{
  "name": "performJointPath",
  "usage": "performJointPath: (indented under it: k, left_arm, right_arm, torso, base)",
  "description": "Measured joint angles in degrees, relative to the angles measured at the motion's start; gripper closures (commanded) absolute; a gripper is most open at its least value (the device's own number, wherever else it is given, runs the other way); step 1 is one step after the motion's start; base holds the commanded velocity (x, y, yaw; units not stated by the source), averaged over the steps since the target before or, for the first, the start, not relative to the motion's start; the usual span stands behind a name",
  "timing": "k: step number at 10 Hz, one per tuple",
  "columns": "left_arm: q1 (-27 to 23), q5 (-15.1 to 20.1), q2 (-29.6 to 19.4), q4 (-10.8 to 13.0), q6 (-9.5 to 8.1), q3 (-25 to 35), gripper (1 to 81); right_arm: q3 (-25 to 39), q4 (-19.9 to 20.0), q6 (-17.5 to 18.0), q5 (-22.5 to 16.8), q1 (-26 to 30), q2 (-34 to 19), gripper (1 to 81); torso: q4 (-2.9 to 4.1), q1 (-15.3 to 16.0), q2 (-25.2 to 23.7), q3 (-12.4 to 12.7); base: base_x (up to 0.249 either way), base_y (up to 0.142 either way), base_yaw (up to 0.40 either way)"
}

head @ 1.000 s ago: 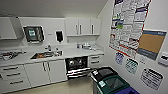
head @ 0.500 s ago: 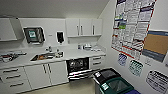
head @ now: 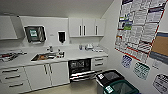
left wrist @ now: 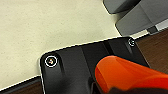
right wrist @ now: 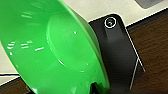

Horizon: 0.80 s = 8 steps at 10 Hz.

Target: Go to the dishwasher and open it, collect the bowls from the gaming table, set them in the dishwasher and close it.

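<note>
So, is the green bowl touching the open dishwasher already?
Apart. In the head view the dishwasher stands open across the kitchen, far from the robot. In the right wrist view the green bowl sits close at the wrist, over floor only.

Sink (head: pixel 42 57) in white counter (head: pixel 75 54); posters (head: pixel 138 27); bins (head: pixel 110 77).

A small office kitchenette: a long white worktop (head: pixel 75 55) with a sunken steel sink (head: pixel 43 57) runs above white cabinets with black handles (head: pixel 47 73) and an open built-in dishwasher with dark racks (head: pixel 80 68). White wall cupboards (head: pixel 86 27) hang above. Printed notices and posters (head: pixel 138 27) cover the side wall over lidded recycling bins (head: pixel 113 80).
</note>
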Motion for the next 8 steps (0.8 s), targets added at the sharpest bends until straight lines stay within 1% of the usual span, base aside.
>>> performJointPath:
  k: [2, 3, 4, 6, 8]
  left_arm:
    - [0.6, 0.0, 0.5, 0.0, 0.0, 0.4, 81.1]
    - [-0.2, -0.1, 1.0, 0.0, -0.01, 0.4, 81.1]
    - [-0.6, -0.6, 0.9, 0.0, -0.01, 0.6, 81.1]
    - [0.3, -0.1, 0.5, 0.0, -0.01, 0.3, 81.1]
    - [0.2, -0.1, 0.5, 0.0, -0.01, 0.4, 81.1]
  right_arm:
    - [0.0, 0.1, 0.4, 0.1, -0.7, -0.2, 81.1]
    - [-0.1, -0.1, 0.0, -0.3, 0.0, -0.6, 81.1]
    - [-0.3, -0.1, 0.0, 0.0, 0.3, -0.6, 81.1]
    - [-0.2, 0.0, 0.4, 0.0, -0.5, 0.0, 81.1]
    - [-0.2, -0.1, 0.0, -0.1, -0.3, -0.3, 81.1]
  torso:
    - [0.0, -0.1, -0.1, 0.0]
    - [0.0, 0.0, 0.0, 0.0]
    - [0.0, -0.1, 0.0, 0.0]
    - [0.0, -0.1, 0.0, 0.0]
    - [0.0, -0.1, 0.0, 0.0]
  base:
    - [0.115, 0.071, 0.0]
    - [0.127, 0.071, 0.0]
    - [0.129, 0.071, 0.0]
    - [0.132, 0.071, 0.0]
    - [0.136, 0.072, 0.0]
